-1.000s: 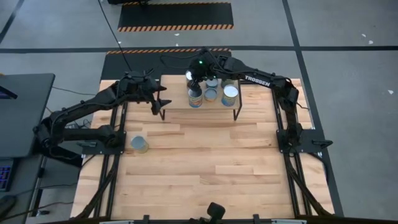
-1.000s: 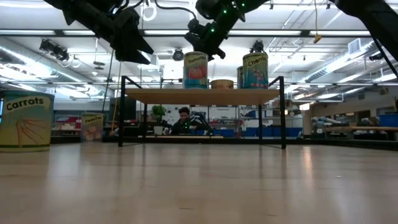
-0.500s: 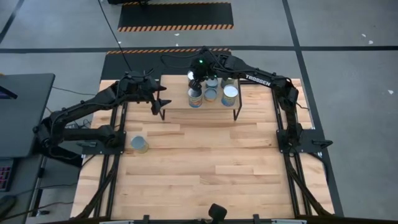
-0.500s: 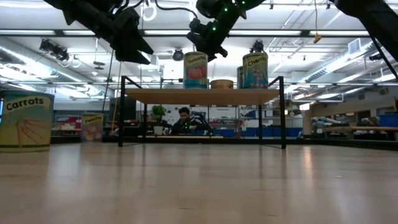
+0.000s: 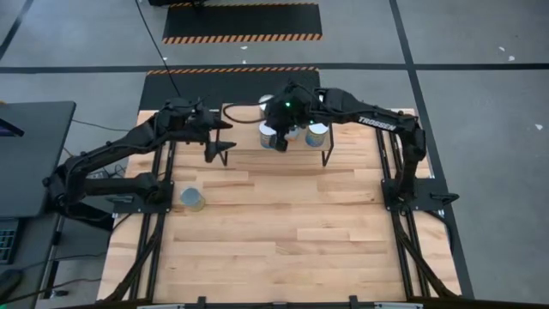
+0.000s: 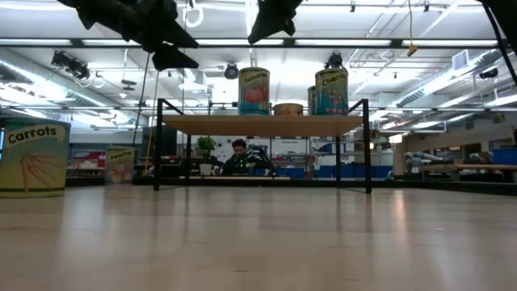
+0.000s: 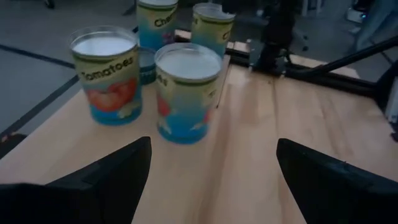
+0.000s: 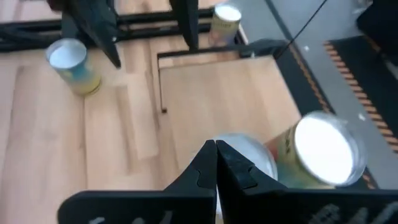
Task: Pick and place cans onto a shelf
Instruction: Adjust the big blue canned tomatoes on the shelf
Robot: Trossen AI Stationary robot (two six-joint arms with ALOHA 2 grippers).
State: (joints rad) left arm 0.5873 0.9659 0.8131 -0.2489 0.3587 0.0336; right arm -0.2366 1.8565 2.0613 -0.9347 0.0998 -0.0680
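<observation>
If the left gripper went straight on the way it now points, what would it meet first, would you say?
Probably the nearer tomato can on the shelf, which stands between the open fingers of the left gripper in its wrist view; depth is unclear.

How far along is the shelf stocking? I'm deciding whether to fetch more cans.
Done: several cans stand on the shelf. In hand: nothing. The left hand is open at the shelf's left end, and the right hand is shut and empty above the shelved cans. Left: at least the Carrots can, which stands on the tabletop near the left arm's base.
</observation>
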